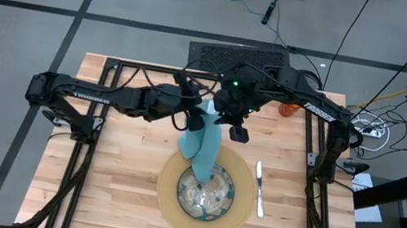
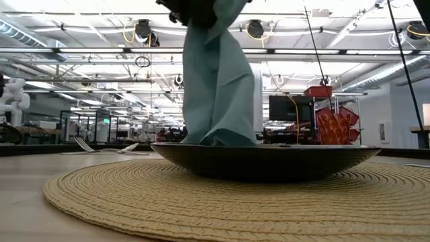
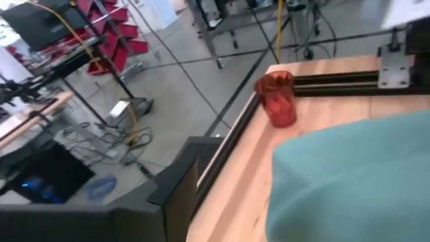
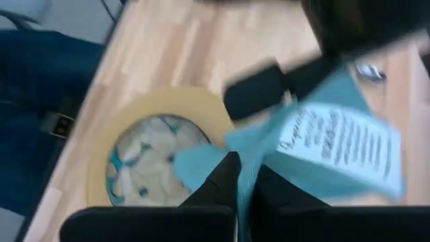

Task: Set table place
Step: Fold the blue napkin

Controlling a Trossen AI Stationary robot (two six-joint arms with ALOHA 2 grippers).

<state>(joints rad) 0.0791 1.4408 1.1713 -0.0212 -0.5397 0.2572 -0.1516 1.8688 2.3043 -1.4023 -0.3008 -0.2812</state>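
One teal napkin [image 1: 205, 141], draped into bowl [image 1: 206, 195]

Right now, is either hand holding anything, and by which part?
The right hand is shut on the teal napkin, pinching it near its top so its lower end hangs into the bowl. The left hand is not holding anything yet.

Both arms are crowding the air over the table's [image 1: 116, 190] rear middle, and the teal napkin [image 1: 205, 143] is hanging from there down into the glass bowl [image 1: 215, 203], blocking any straight drop onto the bowl and the back of the tan mat [image 1: 167, 191]. The knife [image 1: 259, 188] is lying just right of the mat and the orange cup [image 3: 277, 99] is standing at the rear right edge, narrowing that side. Bare wood is lying open along the left side and front-left corner.
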